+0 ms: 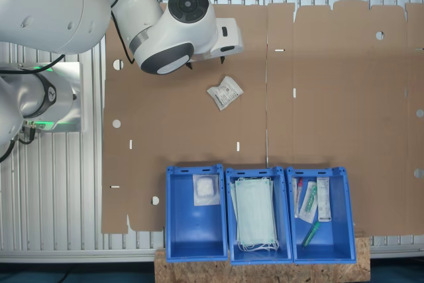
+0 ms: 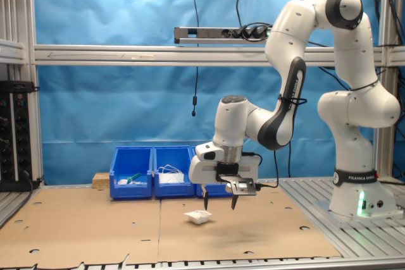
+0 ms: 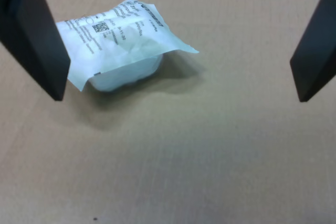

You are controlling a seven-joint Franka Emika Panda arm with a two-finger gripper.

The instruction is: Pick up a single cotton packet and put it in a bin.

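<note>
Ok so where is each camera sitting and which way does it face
First exterior view: overhead, looking straight down at the cardboard, cotton packet and bin; arm links show.
Second exterior view: low, level, facing the blue backdrop; the arm and open pincer show.
Wrist view: on the wrist, looking down between the fingers.
All share the cotton packet.

The crinkled white-and-clear plastic cotton packet (image 3: 118, 40) carries grey-black print and a square code, too blurred to read.

Crinkled white plastic cotton packet (image 3: 118, 40) | matt brown cardboard sheet (image 1: 318, 97) | glossy blue plastic bin (image 1: 177, 230) | ribbed metal tabletop (image 1: 53, 197) | smooth glossy white arm (image 2: 285, 86) | matt black fingers (image 3: 37, 35)
</note>
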